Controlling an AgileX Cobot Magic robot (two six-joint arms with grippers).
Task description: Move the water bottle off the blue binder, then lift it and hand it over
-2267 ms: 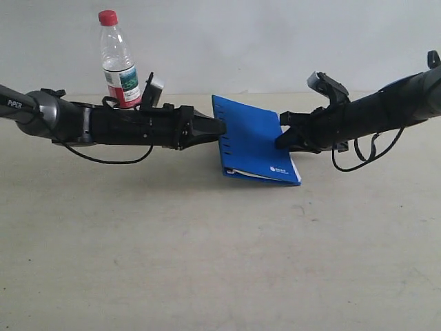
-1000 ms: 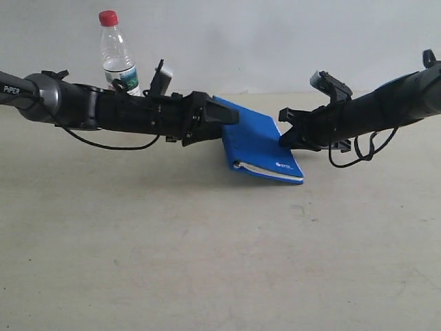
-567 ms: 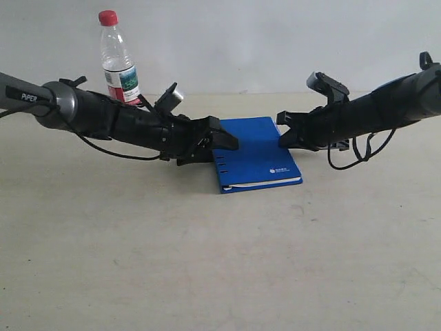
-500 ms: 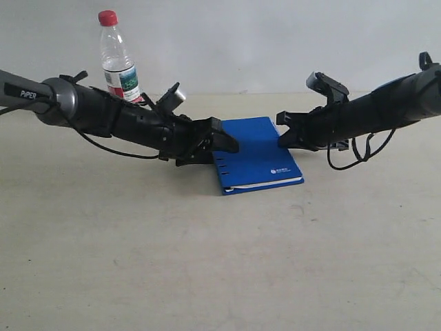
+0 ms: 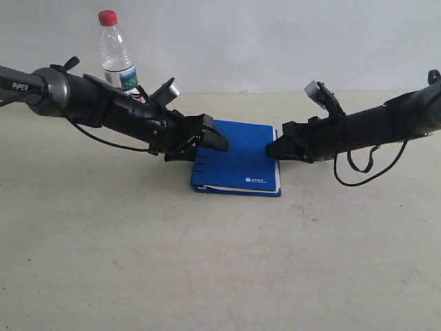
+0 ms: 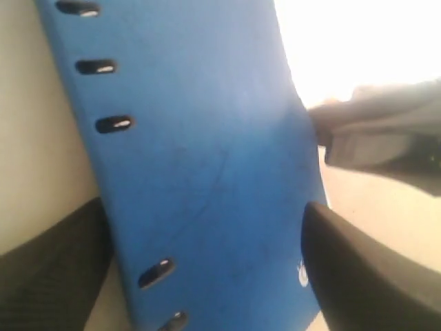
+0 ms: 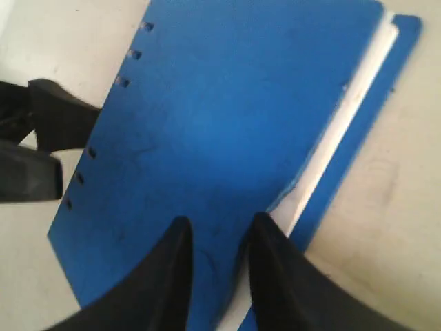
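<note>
Flanking the blue binder, left gripper spread wide at its spine, right gripper narrowly parted opposite, water bottle upright behind.

The blue binder, earlier skewed and tipped up between the arms, now lies flat on the table, shifted left and nearer the camera. The left gripper has dropped to its spine edge; the right gripper has followed it, lower and leftward.
</note>
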